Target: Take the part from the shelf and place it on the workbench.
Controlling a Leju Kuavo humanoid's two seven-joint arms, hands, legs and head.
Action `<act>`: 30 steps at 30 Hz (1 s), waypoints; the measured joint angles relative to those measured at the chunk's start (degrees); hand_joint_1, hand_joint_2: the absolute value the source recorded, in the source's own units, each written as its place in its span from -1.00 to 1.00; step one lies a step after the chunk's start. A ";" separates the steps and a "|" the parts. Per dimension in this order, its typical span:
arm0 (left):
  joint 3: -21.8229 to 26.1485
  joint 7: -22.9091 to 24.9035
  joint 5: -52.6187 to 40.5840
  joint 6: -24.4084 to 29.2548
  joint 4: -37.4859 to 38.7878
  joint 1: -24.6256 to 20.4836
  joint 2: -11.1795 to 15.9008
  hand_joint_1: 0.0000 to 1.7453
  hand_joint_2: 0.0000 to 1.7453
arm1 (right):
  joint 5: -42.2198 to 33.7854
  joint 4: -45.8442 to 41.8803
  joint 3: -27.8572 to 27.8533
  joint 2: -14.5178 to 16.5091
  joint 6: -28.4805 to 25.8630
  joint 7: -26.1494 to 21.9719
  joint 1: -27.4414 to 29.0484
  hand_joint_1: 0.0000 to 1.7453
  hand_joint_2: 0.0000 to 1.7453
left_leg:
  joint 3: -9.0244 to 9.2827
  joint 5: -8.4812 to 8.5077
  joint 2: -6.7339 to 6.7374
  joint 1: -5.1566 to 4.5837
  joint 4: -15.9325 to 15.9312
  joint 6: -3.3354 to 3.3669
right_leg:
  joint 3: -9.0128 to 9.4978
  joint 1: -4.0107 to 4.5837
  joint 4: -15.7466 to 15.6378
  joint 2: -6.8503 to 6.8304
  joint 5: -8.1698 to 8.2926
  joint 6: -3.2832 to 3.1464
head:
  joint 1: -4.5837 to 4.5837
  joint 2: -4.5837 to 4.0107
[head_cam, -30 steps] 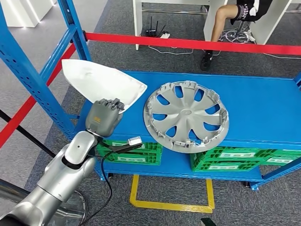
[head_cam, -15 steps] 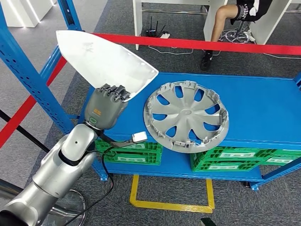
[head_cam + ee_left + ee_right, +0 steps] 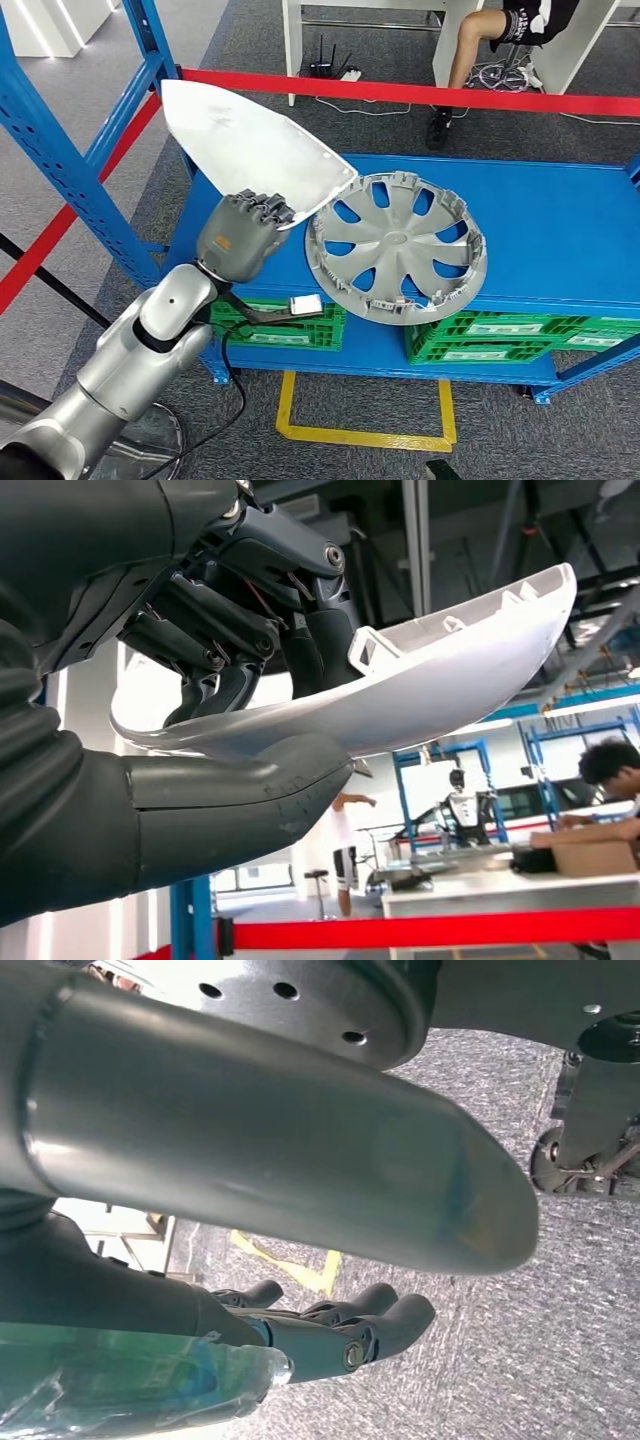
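The left hand (image 3: 241, 232) grips the white panel (image 3: 249, 150) by its near edge, fingers curled over the top of that edge and the thumb pressed against the underside, as the left wrist view shows (image 3: 226, 670). Since a second ago the panel has come up off the blue shelf (image 3: 558, 230) and swung toward the wheel cover (image 3: 396, 245), so that its broad end now hangs just over the cover's rim, while its pointed tip stands higher, level with the red barrier tape (image 3: 453, 95) behind. The panel is tilted and touches nothing but the hand. This suggests the pick-up is done and the carry to the counter is the step ahead; the overlap with the wheel cover is the one spot where a careless swing might clip something.

The right hand (image 3: 347, 1335) hangs low over the grey carpet with its fingers loosely apart, holding nothing.

The shelf is a smooth blue deck on blue uprights, with the wheel cover lying flat on it and green crates (image 3: 483, 340) below the cover. Yellow tape marks the carpet in front of the shelf. Beyond the red tape a person (image 3: 483, 40) sits at a white desk.
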 joint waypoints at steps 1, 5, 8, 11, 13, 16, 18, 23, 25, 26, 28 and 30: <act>-0.29 -0.09 0.08 0.00 0.27 0.00 -0.04 1.00 1.00 | 0.01 0.00 -0.01 0.00 0.02 0.00 -0.03 -1.00 -1.00 | 0.00 0.00 0.00 0.00 0.00 0.00 | 0.00 0.00 0.00 0.00 0.00 0.00 | -0.01 0.00; -1.16 -0.50 0.13 -0.21 1.02 0.00 -0.13 1.00 1.00 | 0.01 0.00 -0.02 0.00 0.11 0.00 -0.07 -1.00 -1.00 | 0.00 0.00 0.00 0.00 0.00 0.00 | -0.01 0.00 0.00 -0.01 0.00 0.00 | -0.01 0.00; -1.83 -0.69 0.30 -0.96 1.44 -0.07 -0.26 1.00 1.00 | 0.03 0.00 -0.04 0.08 0.17 0.00 -0.09 -1.00 -1.00 | -0.06 -0.12 -0.01 -0.21 0.19 0.10 | 0.01 -0.11 -0.12 0.00 0.07 0.14 | -0.02 0.00; -2.60 -0.74 0.63 -1.87 1.80 -0.37 -0.37 1.00 1.00 | 0.03 0.00 -0.09 0.31 0.21 0.00 -0.12 -1.00 -1.00 | -0.14 -0.21 -0.01 -0.46 0.35 0.38 | 0.02 -0.35 -0.16 0.01 0.18 0.40 | -0.04 0.00; -3.09 -0.75 0.62 -2.42 1.98 -0.72 -0.41 1.00 1.00 | 0.03 0.00 -0.17 0.51 0.27 0.00 -0.15 -1.00 -1.00 | -0.18 0.00 0.00 -0.61 0.26 0.76 | 0.06 -0.55 -0.36 0.05 0.44 0.85 | -0.05 0.00; -3.77 -0.64 0.50 -2.97 2.27 -1.45 -0.56 1.00 1.00 | 0.02 0.00 -0.50 0.74 0.30 0.00 -0.25 -1.00 -1.00 | 0.06 0.73 0.17 -0.30 -0.68 1.60 | -1.34 -0.52 2.00 0.05 -1.61 1.01 | 0.12 0.00; -4.16 -0.56 0.41 -3.16 2.56 -1.70 -0.65 1.00 1.00 | 0.00 0.00 -0.68 0.78 0.32 0.00 -0.26 -1.00 -1.00 | -0.06 0.89 0.23 -0.33 -0.81 1.81 | -4.78 -0.19 9.56 0.03 -5.69 0.69 | 0.42 0.00; -5.11 -0.53 0.33 -3.31 3.60 -1.72 -0.67 1.00 1.00 | 0.02 0.00 -1.09 0.80 0.33 0.07 -0.23 -1.00 -1.00 | -0.50 1.18 0.22 -0.55 -0.47 1.58 | -4.71 0.25 10.83 -0.01 -3.67 0.13 | 0.57 0.00; -5.30 -0.46 0.30 -3.42 3.82 -1.86 -0.68 1.00 1.00 | 0.03 0.00 -1.15 0.84 0.29 0.09 -0.43 -1.00 -1.00 | -0.83 1.27 0.17 -0.61 -0.07 0.92 | -0.87 0.43 4.10 0.02 -1.55 -0.06 | 0.60 0.00; -5.43 -0.42 0.27 -3.51 3.91 -1.96 -0.72 1.00 1.00 | 0.03 0.00 -1.17 0.86 0.27 0.07 -0.52 -1.00 -1.00 | -1.04 1.42 0.14 -0.67 0.16 0.50 | -0.06 0.50 2.51 0.07 -1.35 -0.23 | 0.61 0.00; -5.70 -0.34 0.18 -3.71 4.05 -2.13 -0.77 1.00 1.00 | 0.03 0.00 -1.21 0.89 0.23 0.02 -0.59 -1.00 -1.00 | -1.37 1.92 0.08 -0.72 0.37 -0.22 | -0.43 0.66 2.58 0.28 -1.16 -0.82 | 0.59 0.00; -5.89 -0.31 0.12 -3.82 4.20 -2.18 -0.77 1.00 1.00 | 0.05 0.00 -1.27 0.91 0.16 0.01 -0.59 -1.00 -1.00 | -1.88 1.25 0.11 -0.60 0.95 -0.79 | -1.08 0.59 2.67 0.30 -0.69 -1.66 | 0.54 0.00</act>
